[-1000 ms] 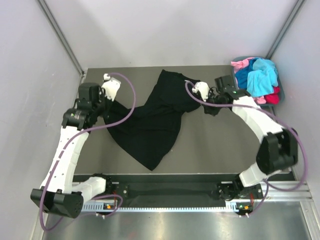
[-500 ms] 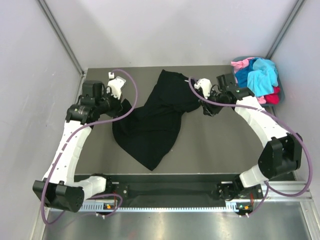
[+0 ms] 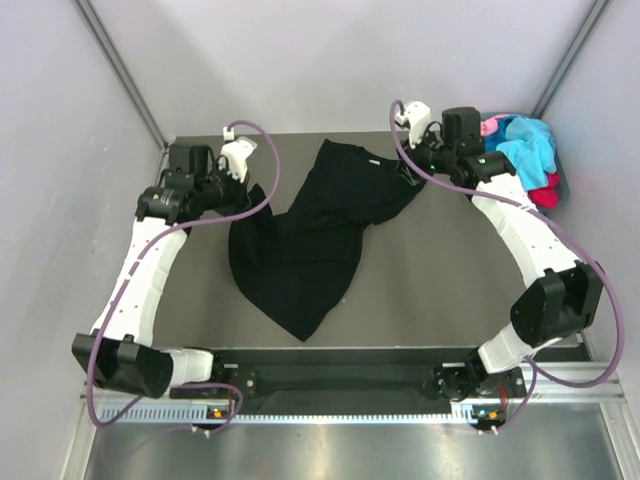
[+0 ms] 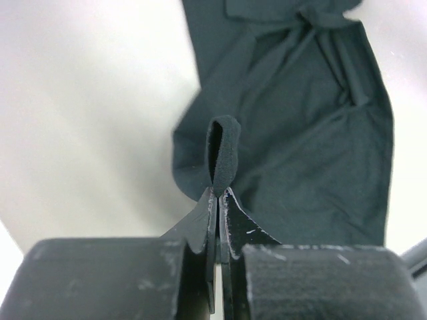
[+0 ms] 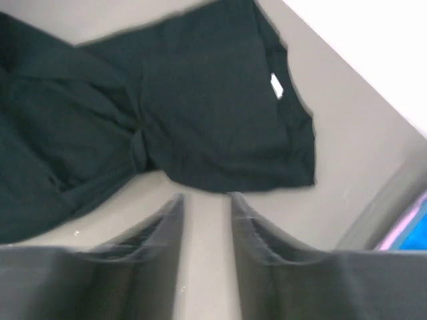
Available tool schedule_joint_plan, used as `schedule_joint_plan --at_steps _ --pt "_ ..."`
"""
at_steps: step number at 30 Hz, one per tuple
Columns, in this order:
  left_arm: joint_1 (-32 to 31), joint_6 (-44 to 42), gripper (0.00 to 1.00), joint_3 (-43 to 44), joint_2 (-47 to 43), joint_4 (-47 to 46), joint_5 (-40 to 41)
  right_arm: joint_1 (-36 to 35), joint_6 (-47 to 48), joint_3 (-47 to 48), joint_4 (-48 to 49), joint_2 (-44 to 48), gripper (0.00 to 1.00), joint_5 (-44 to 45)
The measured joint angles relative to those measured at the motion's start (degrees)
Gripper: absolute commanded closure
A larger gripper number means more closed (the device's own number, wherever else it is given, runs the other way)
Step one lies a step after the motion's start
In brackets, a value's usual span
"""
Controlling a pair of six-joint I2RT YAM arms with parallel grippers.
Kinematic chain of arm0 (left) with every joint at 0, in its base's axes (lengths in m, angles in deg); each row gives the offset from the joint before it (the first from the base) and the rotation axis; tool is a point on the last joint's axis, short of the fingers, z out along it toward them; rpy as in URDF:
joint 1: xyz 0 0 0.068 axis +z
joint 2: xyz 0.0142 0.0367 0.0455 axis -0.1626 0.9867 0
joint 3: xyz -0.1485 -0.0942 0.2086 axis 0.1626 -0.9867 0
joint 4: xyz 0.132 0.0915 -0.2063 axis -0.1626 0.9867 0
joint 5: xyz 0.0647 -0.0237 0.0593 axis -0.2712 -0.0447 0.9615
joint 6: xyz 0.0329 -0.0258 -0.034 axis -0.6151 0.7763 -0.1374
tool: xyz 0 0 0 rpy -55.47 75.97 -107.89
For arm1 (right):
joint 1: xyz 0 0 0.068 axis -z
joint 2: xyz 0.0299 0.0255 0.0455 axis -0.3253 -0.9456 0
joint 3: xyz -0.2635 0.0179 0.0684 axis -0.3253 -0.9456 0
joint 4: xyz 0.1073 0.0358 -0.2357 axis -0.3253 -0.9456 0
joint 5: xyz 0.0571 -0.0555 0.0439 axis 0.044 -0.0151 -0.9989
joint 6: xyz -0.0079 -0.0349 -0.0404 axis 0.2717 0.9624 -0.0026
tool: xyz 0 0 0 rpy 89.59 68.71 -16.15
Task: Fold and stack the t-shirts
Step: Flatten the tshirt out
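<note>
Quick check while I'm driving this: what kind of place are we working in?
Probably an enclosed lab test cell, not a home: plain white panel walls with metal corner posts, a dark work table under a black t-shirt, and a basket of coloured t-shirts staged at the far corner.

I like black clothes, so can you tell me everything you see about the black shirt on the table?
The black t-shirt is soft, thin-looking cloth, dark all over, with a small white label inside its neck. It lies crumpled and twisted in the middle, not folded, slantwise on the grey table, neck end toward the far side. The left tool is shut on a little loop of its edge. The right tool is open near the neck end and does not touch it.
</note>
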Motion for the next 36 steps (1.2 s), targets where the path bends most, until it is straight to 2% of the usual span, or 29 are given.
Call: schedule_joint_plan --at_steps 3,4,5,6,10,12,14,16,20,24,25,26,27,28,29,32,36 --pt "0.0 -1.6 1.0 3.5 2.73 0.04 0.24 -0.04 0.5 2.36 1.33 -2.69 0.54 -3.41" --pt "0.0 -1.49 1.0 3.56 3.32 -0.09 0.33 -0.04 0.83 4.07 0.52 -4.9 0.6 -4.42" --pt "0.0 -1.22 1.0 3.34 3.91 0.11 0.39 -0.07 1.16 6.43 -0.02 -7.76 0.83 -5.33" --pt "0.0 -1.05 1.0 2.78 4.52 0.11 0.31 -0.07 1.79 9.51 -1.07 -11.23 0.92 -6.03" --pt "0.0 0.63 1.0 -3.98 6.19 -0.5 0.04 -0.11 2.97 27.61 -11.13 -28.7 0.9 -7.8" --pt "0.0 1.07 1.0 -9.01 6.78 -0.76 0.48 0.0 3.45 34.86 -14.45 -36.39 0.81 -7.67" --pt "0.0 1.57 1.0 -12.41 7.72 -0.15 1.01 -0.2 5.29 34.82 -17.64 -39.34 0.7 -5.81" --pt "0.0 3.52 1.0 -13.2 8.76 -0.28 1.88 -0.5 7.61 33.46 -20.5 -40.02 0.7 -3.48" --pt "0.02 8.61 1.0 -12.11 10.32 -3.17 2.23 -2.12 7.1 33.68 -21.35 -40.02 1.0 1.6" --pt "0.02 12.9 1.0 -8.72 14.84 -5.29 2.62 -3.58 3.85 36.87 -18.75 -40.65 1.0 7.13" --pt "0.0 13.55 1.0 -8.0 16.2 -5.79 3.06 -3.8 3.61 37.16 -17.2 -40.65 0.99 7.56" --pt "0.02 14.08 1.0 -7.48 17.7 -6.4 3.72 -3.82 3.3 37.38 -15.85 -40.65 0.69 7.8" --pt "0.02 14.32 1.0 -7.08 19.12 -6.78 4.59 -3.87 2.75 37.4 -14.43 -40.65 0.44 7.85" --pt "0.02 14.32 1.0 -6.84 20.37 -6.97 5.53 -4.02 2.43 37.38 -13.25 -40.74 0.3 7.89" --pt "0.02 14.25 1.0 -6.78 21.46 -7.04 6.6 -4.17 2.97 37.38 -12.39 -40.89 0.23 7.78" --pt "0.02 13.4 1.0 -6.56 23.98 -6.62 9.66 -4.28 4.24 37.38 -8.63 -42.27 0.15 7.48" --pt "0.02 11.89 1.0 -5.77 25.77 -6.01 11.52 -4.39 3.08 39.65 -4.2 -47.23 0.14 8.04"
